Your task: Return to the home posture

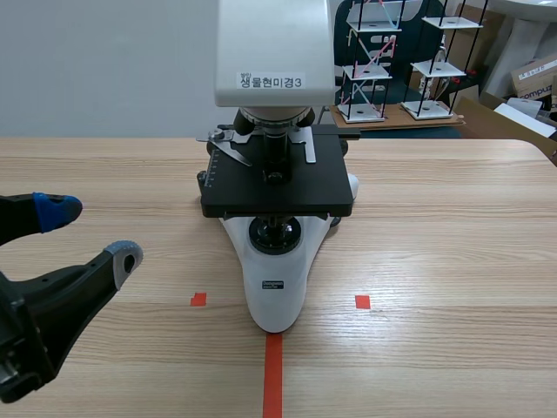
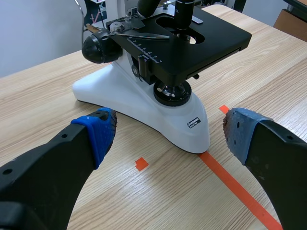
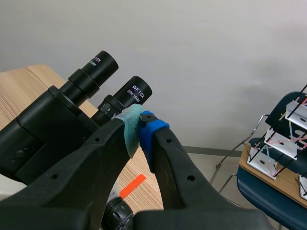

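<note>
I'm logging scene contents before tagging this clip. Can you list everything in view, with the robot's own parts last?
microscope: one, white body with black stage, middle of the table
eyepieces: two, black, on the microscope's head
table: one, light wood, under the microscope
tape marks: one line and two small squares, orange-red, around the microscope's base
tiered rod models: at least two, white shelves on black rods, behind the table
chair: one, blue, under the models
cardboard boxes: at least two, brown, far right background
left end effector: one, black with blue pads, open, low beside the microscope's base
right end effector: one, black, grey-green and blue pads, shut on nothing, beside the eyepieces
</note>
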Action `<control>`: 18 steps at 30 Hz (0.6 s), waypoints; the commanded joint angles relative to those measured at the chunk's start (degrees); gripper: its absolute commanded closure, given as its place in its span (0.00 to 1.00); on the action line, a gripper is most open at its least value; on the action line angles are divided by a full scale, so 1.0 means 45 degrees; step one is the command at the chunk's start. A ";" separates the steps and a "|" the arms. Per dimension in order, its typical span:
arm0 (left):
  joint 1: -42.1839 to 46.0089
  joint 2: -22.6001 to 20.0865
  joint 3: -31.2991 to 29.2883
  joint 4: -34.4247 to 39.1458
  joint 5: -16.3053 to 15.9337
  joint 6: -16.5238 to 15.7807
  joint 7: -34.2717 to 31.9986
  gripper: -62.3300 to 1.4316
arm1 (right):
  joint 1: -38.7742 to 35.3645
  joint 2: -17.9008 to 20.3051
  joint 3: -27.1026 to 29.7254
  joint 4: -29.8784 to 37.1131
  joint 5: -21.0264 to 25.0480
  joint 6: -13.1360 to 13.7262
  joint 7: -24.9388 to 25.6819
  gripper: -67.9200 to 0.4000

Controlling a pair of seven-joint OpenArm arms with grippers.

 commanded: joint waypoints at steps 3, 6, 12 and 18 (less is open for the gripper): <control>0.0063 0.0029 0.0024 0.0083 -0.0073 -0.0010 -0.0131 0.23 | 0.0083 0.0131 0.0160 0.0257 0.0136 0.0019 0.0209 0.99; 0.0063 0.0029 0.0024 0.0083 -0.0073 -0.0010 -0.0126 0.23 | -0.0029 0.0131 0.0165 0.0257 0.0136 0.0034 0.0306 0.99; 0.0063 0.0029 0.0024 0.0083 -0.0073 -0.0010 -0.0126 0.23 | -0.0097 0.0131 0.0165 0.0257 0.0131 0.0049 0.0389 0.99; 0.0063 0.0029 0.0024 0.0083 -0.0073 -0.0010 -0.0126 0.23 | -0.0097 0.0131 0.0165 0.0257 0.0131 0.0049 0.0393 0.99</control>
